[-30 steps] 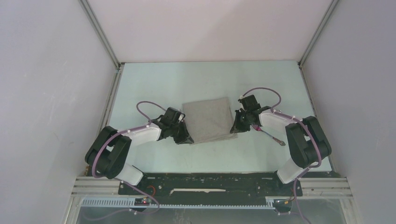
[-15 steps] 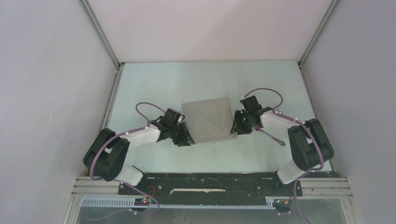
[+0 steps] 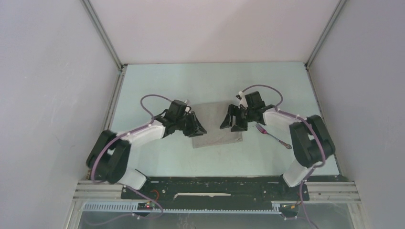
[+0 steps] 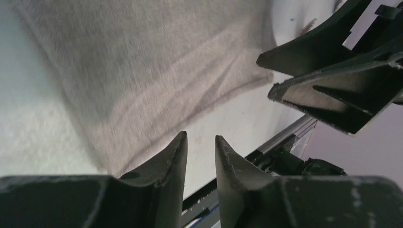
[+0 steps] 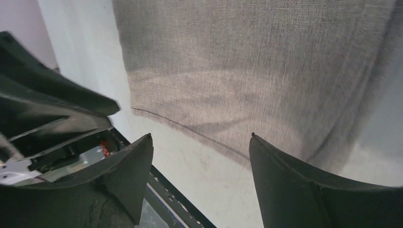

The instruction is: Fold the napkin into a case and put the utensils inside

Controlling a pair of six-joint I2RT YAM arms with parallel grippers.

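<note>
Top view: the napkin (image 3: 216, 134) lies flat mid-table (image 3: 157, 81) as a folded rectangle, still much wider than a narrow case, so I judge the folding only partly done. Your left gripper (image 3: 198, 129) hangs over its left edge and your right gripper (image 3: 228, 123) over its right edge, neither lifting cloth. The fork (image 3: 272, 136) lies bare on the table just right of the napkin, by the right arm; no spoon is visible, so I can't tell where it is. Left wrist view: the left gripper (image 4: 200, 145) has its fingers a narrow crack apart with nothing between them, and the napkin (image 4: 157, 61) lies flat beyond, a crease running near its edge. Right wrist view: the right gripper (image 5: 199, 149) is spread wide and empty, with the napkin (image 5: 256, 66) flat beneath and a seam line near its lower edge. Left to do, by my read: more folds to narrow it into a pocket, then get the cutlery inside; none is in yet.
</note>
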